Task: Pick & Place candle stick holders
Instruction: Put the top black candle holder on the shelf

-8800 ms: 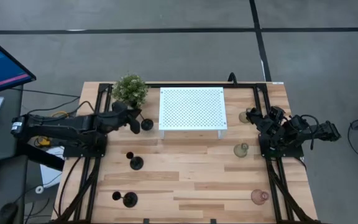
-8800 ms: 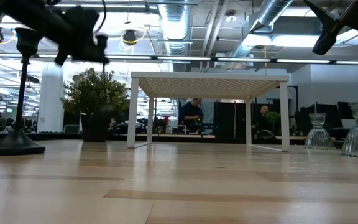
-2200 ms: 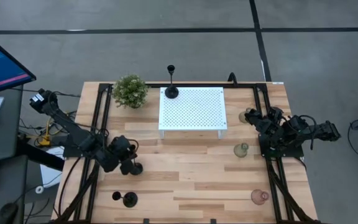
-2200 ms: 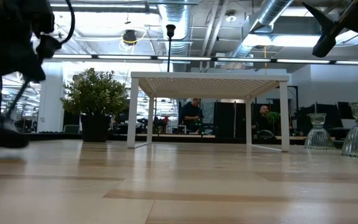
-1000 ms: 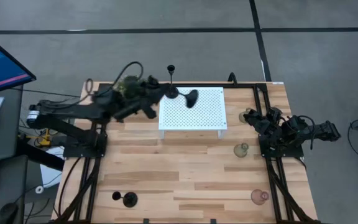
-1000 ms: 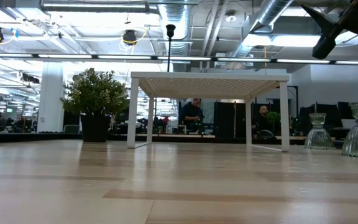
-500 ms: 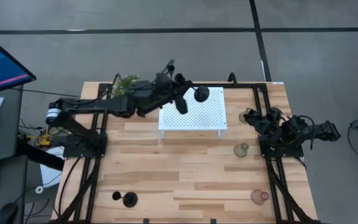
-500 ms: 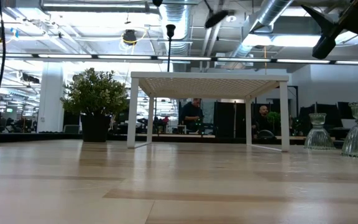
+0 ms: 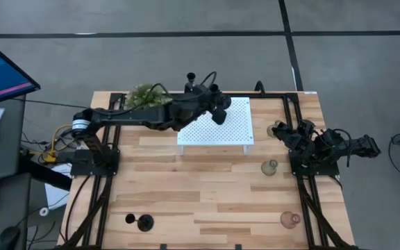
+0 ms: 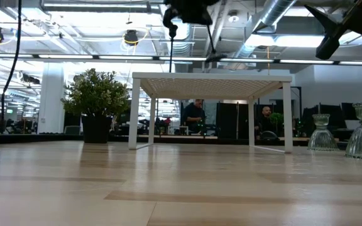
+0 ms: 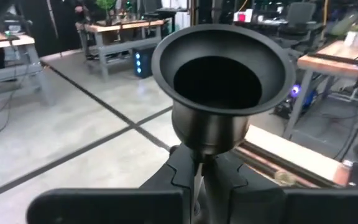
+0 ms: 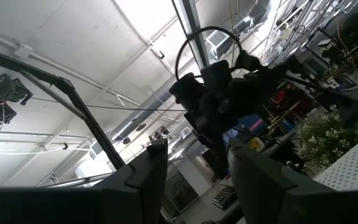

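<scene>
My left gripper [image 9: 217,105] reaches over the white perforated stand [image 9: 231,132] and is shut on a black thin-stemmed candle stick holder [image 10: 211,37]; its cup [image 11: 222,81] fills the left wrist view. Another black holder [image 10: 171,37] stands on its base at the stand's far left corner. A third black holder [image 9: 143,222] stands at the table's near left. Two pale green glass holders [image 9: 270,167] [image 9: 273,130] and a pink one [image 9: 290,219] stand on the right. My right gripper [image 12: 194,180] is open and empty, folded back at the table's right edge. My left gripper pinches the holder's thin stem just under the cup [image 11: 197,163] between its two fingers [image 11: 229,180]. The holder hangs below the gripper, slightly tilted. Its round base [image 10: 215,58] is a little above the stand's top, clear of it.
A small bushy green plant [image 9: 141,96] stands at the far left, partly under my left arm. The table's wooden middle [image 9: 207,187] lies between the black holder at the near left and the glass ones on the right. People show in the room behind.
My left gripper has gone toward the table's right edge, over the white stand, with the black holder. The holder, which lay tipped with its base raised, has turned nearly upright, and its base has come down close to the stand's top.
</scene>
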`<action>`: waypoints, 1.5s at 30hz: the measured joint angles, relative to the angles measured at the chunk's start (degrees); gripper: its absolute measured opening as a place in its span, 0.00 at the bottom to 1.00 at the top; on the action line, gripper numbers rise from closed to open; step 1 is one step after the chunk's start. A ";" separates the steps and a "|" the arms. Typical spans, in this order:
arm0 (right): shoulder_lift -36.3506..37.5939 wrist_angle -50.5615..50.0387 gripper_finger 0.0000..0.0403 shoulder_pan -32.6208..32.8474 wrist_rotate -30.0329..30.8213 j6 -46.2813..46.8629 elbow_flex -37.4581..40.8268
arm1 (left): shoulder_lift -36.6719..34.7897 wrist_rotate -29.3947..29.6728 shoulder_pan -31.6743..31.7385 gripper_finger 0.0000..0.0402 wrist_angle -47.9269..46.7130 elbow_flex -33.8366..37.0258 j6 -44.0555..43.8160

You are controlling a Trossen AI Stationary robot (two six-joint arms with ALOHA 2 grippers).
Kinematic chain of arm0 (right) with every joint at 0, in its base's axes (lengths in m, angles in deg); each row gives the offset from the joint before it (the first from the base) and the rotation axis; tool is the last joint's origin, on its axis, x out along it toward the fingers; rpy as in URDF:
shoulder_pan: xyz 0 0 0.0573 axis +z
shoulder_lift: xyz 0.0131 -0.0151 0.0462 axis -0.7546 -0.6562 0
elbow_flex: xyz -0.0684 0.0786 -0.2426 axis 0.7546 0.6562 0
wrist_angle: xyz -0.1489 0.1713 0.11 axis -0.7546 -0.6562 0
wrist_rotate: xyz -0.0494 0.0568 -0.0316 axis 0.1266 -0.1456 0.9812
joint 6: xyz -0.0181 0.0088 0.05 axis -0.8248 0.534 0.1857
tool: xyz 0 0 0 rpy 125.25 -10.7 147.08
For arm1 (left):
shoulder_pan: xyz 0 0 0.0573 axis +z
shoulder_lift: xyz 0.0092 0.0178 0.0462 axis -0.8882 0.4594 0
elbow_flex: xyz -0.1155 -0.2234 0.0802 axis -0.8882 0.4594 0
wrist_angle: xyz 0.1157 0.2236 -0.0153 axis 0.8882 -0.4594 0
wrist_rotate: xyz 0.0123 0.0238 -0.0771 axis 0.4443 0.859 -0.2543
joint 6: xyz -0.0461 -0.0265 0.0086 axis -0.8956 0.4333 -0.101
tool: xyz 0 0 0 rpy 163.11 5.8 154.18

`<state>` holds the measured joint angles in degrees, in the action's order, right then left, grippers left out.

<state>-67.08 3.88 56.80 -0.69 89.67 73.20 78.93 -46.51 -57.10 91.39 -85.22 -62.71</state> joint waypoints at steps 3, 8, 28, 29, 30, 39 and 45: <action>0.00 -0.02 0.39 0.00 0.00 0.02 0.01 | 1.29 -0.02 1.38 0.03 -1.06 0.00 -0.08; 0.00 0.00 0.39 0.02 0.00 0.04 0.00 | 2.24 -0.13 2.71 0.03 -3.92 0.00 -0.89; 0.00 -0.26 0.39 0.02 0.02 0.02 0.00 | 4.96 -2.08 4.19 0.03 -5.45 0.02 -2.64; 0.00 -0.26 0.39 0.00 0.01 0.02 0.00 | 5.09 -2.45 4.19 0.03 -5.40 0.02 -3.06; 0.00 -0.26 0.39 0.00 0.00 0.02 0.02 | 5.17 -2.56 4.17 0.03 -5.76 0.02 -3.17; 0.00 -0.28 0.39 0.00 0.02 0.02 0.00 | 5.72 -2.45 4.19 0.03 -6.00 0.02 -3.19; 0.00 -0.28 0.39 0.02 0.00 0.02 0.02 | 5.70 -2.42 4.39 0.05 -6.42 0.02 -3.28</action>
<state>-67.09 3.60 56.82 -0.69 89.69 73.22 84.63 -48.94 -52.71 84.97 -85.19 -65.98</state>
